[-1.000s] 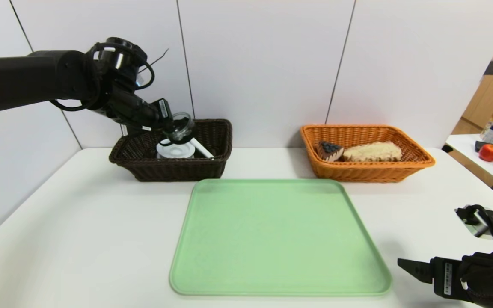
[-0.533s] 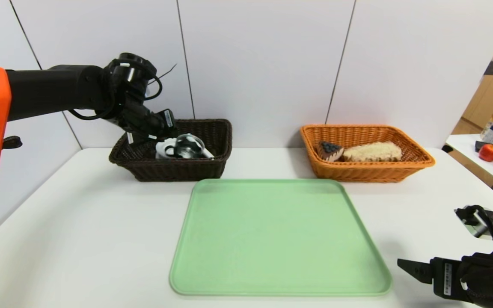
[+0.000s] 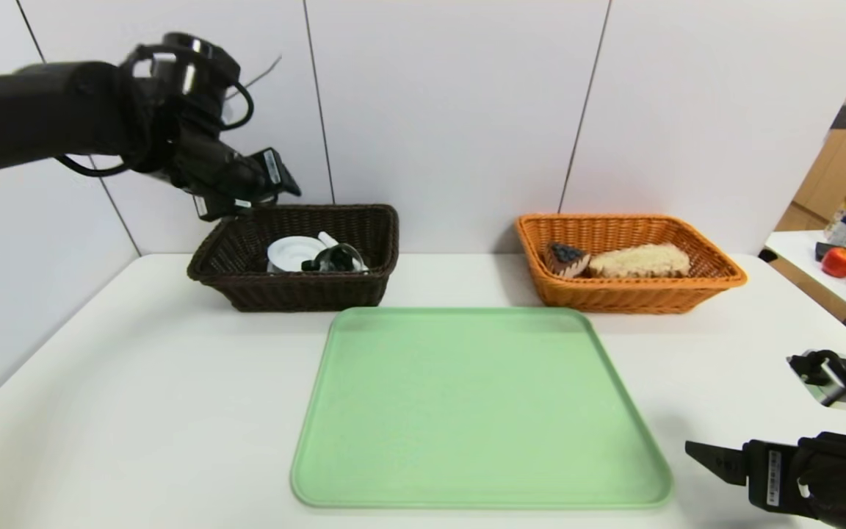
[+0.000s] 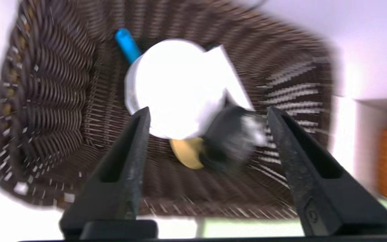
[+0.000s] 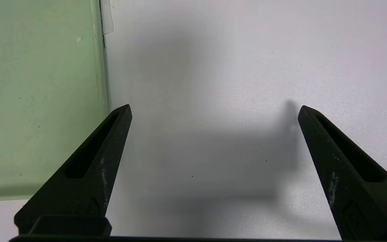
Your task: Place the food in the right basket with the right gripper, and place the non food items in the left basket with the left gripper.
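The dark brown left basket (image 3: 298, 290) holds a white plate (image 3: 293, 252), a clear glass jar (image 3: 335, 258) lying beside it, and a white stick-like item. In the left wrist view the basket (image 4: 45, 101) holds the white plate (image 4: 176, 87), the jar (image 4: 233, 137), a blue item (image 4: 127, 45) and a yellow disc (image 4: 186, 154). My left gripper (image 3: 276, 180) is open and empty, above the basket's back left corner. The orange right basket (image 3: 628, 290) holds a chocolate cake slice (image 3: 566, 258) and a bread loaf (image 3: 640, 261). My right gripper (image 5: 213, 111) is open and empty over the table at the front right.
A bare green tray (image 3: 478, 404) lies in the middle of the white table (image 3: 136, 389); its edge shows in the right wrist view (image 5: 39, 101). A side table at the far right carries an apple (image 3: 840, 261) and bottles.
My left gripper lowered the glass jar into the left basket, let it go, and has risen up, open. The right arm has barely moved.
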